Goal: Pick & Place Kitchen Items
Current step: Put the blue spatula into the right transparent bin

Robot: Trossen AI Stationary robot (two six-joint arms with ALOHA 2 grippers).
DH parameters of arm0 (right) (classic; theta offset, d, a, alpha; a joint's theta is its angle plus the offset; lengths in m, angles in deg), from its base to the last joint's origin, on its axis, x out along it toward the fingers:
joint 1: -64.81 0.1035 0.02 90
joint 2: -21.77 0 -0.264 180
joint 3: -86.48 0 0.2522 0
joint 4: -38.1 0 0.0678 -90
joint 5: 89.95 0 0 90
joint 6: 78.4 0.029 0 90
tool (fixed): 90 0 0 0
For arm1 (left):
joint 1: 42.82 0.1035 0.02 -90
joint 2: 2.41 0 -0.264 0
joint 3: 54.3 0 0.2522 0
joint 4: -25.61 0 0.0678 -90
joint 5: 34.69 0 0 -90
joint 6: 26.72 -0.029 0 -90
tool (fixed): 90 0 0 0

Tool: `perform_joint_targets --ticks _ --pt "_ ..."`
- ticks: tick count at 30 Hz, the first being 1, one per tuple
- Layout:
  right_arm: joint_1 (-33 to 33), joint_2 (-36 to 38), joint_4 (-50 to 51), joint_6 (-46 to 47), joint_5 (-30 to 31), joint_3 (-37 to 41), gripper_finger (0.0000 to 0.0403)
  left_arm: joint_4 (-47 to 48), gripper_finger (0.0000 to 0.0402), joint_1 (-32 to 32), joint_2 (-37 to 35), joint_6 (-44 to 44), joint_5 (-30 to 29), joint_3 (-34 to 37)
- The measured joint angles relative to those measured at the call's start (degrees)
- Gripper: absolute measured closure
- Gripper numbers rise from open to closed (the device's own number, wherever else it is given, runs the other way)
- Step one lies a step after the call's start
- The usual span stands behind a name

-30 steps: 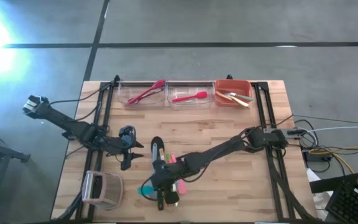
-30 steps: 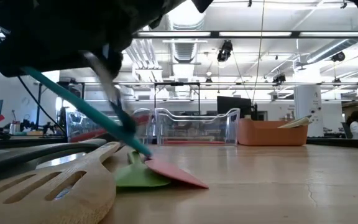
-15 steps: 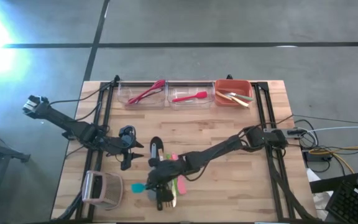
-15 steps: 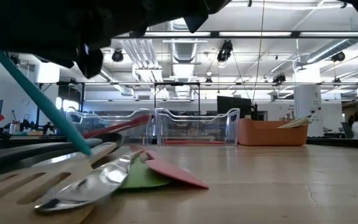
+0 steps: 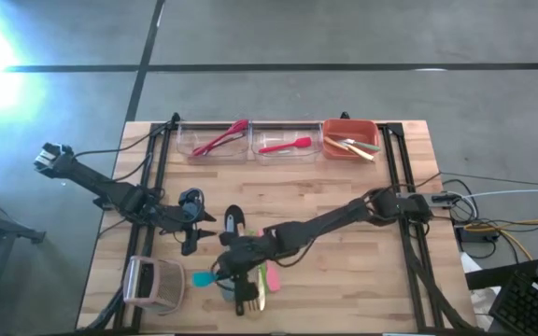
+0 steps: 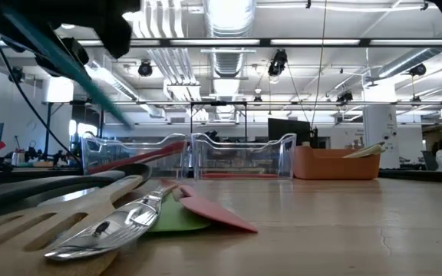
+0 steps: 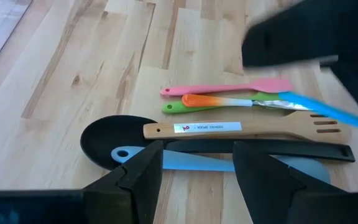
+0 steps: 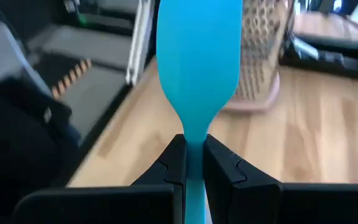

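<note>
While left claw (image 5: 197, 231) waits open | right claw (image 5: 224, 272) stretched low, clamping teal spatula (image 8: 197, 59)

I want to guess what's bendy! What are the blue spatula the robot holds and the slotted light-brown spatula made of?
The blue spatula in the right gripper looks like matte silicone or plastic: smooth, evenly coloured. The slotted light-brown spatula looks like wood, showing pale grain.

The robot has 2 slim dark arms (image 5: 330, 222) of jointed segments. Black cables (image 5: 110, 161) trail along them. Each wrist ends in 2 blocky matte black fingers (image 7: 143, 171).
</note>
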Motion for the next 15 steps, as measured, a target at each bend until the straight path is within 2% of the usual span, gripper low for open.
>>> perform_joint_targets --ticks 7,11,15 --pt "-0.6 1.7 37.1 -2.1 5.4 -11.7 0.0385 0.1 0.0205 0.0 0.0 0.0 0.0 0.0" --pt "-2.3 2.7 56.1 -1.8 13.0 -17.5 0.0385 0.0 0.0205 0.0 0.0 0.0 0.0 0.0" --pt "-5.9 3.8 68.0 -1.8 20.6 -21.6 0.0385 0.1 0.0205 0.0 0.0 0.0 0.0 0.0"
